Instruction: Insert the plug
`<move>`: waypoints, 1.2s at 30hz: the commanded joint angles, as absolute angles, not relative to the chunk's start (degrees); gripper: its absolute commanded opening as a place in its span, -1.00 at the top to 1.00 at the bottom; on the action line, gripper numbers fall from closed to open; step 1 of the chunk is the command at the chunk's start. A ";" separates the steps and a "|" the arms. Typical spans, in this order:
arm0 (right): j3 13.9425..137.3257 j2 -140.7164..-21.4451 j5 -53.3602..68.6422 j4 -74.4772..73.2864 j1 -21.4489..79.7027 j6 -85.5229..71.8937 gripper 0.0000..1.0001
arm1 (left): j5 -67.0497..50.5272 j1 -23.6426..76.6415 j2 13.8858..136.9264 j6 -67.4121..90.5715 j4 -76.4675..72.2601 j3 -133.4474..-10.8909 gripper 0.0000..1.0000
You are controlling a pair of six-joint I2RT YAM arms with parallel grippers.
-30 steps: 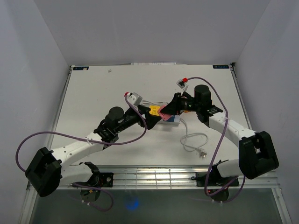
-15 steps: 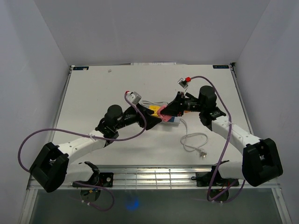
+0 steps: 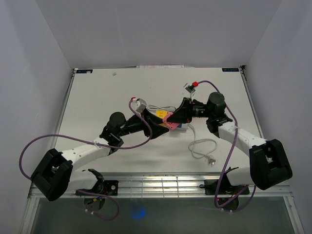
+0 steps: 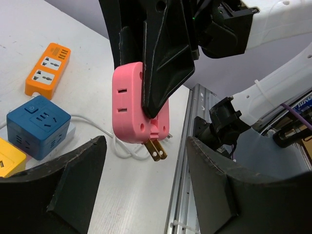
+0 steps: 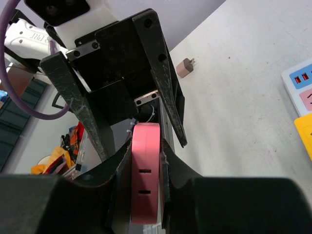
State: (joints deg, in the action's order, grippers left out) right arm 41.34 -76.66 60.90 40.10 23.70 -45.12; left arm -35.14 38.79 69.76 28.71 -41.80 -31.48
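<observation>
Left end effector point(image 4: 145, 146) has advanced toward pink plug point(image 4: 139, 105) over last second; fingers spread wide, holding nothing. Right end effector point(image 5: 145, 158) clamped on plug body, held above bench point(image 3: 97, 97) near blue socket cube point(image 4: 36, 126), prongs bare. Likely handover or regrasp; insertion not started.
</observation>
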 commanded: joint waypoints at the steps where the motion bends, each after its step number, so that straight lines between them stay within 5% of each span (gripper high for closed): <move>1: 40.87 -77.34 63.37 47.28 23.64 -48.60 0.84 | -37.79 38.58 69.96 29.27 -43.77 -32.43 -0.53; 4: 40.52 -78.22 64.25 50.79 23.82 -51.06 0.85 | -37.53 38.58 70.31 29.36 -43.42 -32.78 -0.33; 36: 40.34 -81.74 66.01 57.92 25.75 -55.81 0.84 | -40.78 38.58 70.05 30.06 -49.31 -30.94 0.31</move>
